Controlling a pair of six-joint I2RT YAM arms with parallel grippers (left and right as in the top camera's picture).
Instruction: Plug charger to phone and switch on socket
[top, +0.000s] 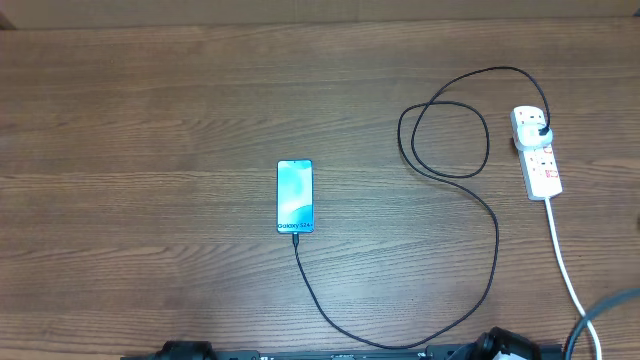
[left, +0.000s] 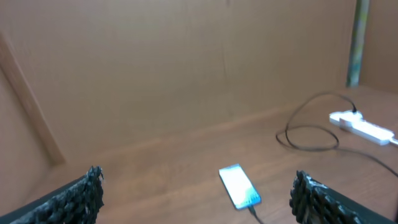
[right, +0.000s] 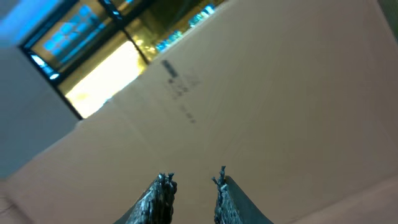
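The phone (top: 295, 196) lies flat mid-table, its screen lit light blue. The charger (top: 470, 300), a thin black cable, meets the phone's near end at its connector tip (top: 296, 238). From there it loops right to a black plug (top: 541, 130) seated in the white socket (top: 537, 155). In the left wrist view my left gripper (left: 196, 193) is wide open and empty, high above the phone (left: 239, 186), with the socket (left: 364, 126) far right. My right gripper (right: 193, 180) points up at a cardboard wall, its fingers slightly apart with nothing between them.
The socket's thick white cord (top: 565, 260) runs toward the table's near right edge, beside a grey cable (top: 600, 315). A cardboard wall (left: 186, 74) stands behind the table. The arm bases (top: 500, 345) sit at the near edge.
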